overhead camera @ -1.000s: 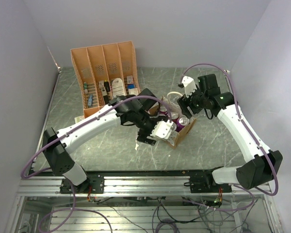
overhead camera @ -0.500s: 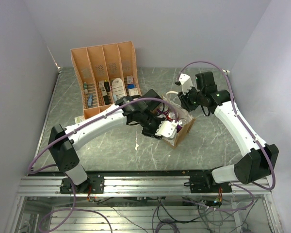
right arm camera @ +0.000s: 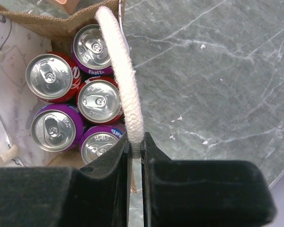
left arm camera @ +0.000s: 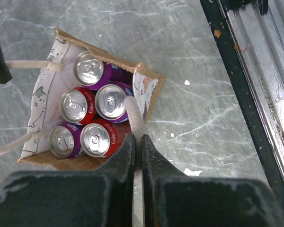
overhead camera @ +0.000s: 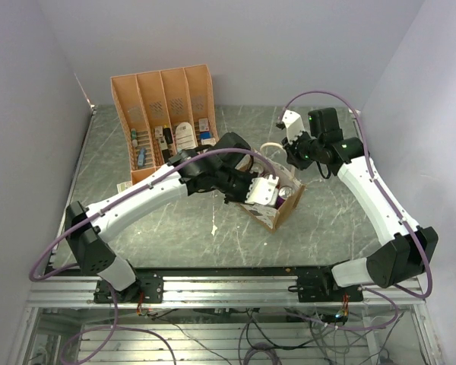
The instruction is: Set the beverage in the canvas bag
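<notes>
Canvas bag [overhead camera: 277, 214]: upright on table [overhead camera: 327, 224], mid-field, five cans [left arm camera: 112, 101] standing inside; loading judged complete. Left gripper [left arm camera: 137, 140]: clamped on one cream handle [left arm camera: 134, 118]; within the last second it has barely moved, staying over the bag. Right gripper [right arm camera: 135, 141]: pinching the other handle [right arm camera: 119, 61], drawn back slightly, keeping the mouth spread.

Tan canvas bag [left arm camera: 154, 87], cream handles [right arm camera: 124, 85]; red and purple cans [left arm camera: 111, 101]; orange, seemingly perforated organiser [overhead camera: 163, 99].

Orange slotted organiser [overhead camera: 149, 93] on marbled table [overhead camera: 330, 217]
</notes>
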Tool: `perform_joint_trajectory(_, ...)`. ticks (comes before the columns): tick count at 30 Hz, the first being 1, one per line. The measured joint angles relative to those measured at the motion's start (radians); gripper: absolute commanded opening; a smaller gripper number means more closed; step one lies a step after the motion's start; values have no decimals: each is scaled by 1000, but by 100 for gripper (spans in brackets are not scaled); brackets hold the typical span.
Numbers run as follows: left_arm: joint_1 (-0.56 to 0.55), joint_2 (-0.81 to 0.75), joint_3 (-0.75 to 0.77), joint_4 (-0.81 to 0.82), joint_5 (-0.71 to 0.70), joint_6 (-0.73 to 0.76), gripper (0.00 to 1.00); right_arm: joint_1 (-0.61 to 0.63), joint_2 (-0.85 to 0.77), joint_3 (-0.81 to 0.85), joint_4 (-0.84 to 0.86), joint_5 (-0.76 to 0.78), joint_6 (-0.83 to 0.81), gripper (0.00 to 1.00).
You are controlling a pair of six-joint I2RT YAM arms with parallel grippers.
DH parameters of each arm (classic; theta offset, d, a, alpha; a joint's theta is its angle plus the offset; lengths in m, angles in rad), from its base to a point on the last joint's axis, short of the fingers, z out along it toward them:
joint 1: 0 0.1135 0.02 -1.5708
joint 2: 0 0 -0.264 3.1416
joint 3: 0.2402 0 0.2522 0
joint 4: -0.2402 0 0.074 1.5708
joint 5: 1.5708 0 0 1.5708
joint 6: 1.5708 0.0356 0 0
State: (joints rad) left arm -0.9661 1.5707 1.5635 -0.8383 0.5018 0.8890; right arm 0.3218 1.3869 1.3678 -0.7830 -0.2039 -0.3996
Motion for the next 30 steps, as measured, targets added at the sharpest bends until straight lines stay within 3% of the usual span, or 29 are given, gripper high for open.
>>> perform_joint_trajectory(4,0,-24,0,23,-4,-51,9,0,7,25,-19,14,4,0)
perform_joint_trajectory(6,1,-24,0,25,-4,-69,13,0,11,34,-30,18,3,7)
perform_joint_trajectory(11,0,-23,0,24,-7,-86,42,0,20,44,-36,34,-2,40)
perform_joint_trajectory(19,35,-94,-37,29,-3,-95,86,0,-74,3,-34,58,3,59)
perform_joint_trajectory(24,151,-258,-134,69,1,-148,100,-17,-210,-82,-50,78,4,63)
perform_joint_trajectory(27,231,-358,-184,111,-10,-220,99,-41,-268,-118,-60,101,12,75)
perform_joint_trajectory(30,302,-431,-205,145,-52,-306,99,-71,-290,-147,-54,129,33,79)
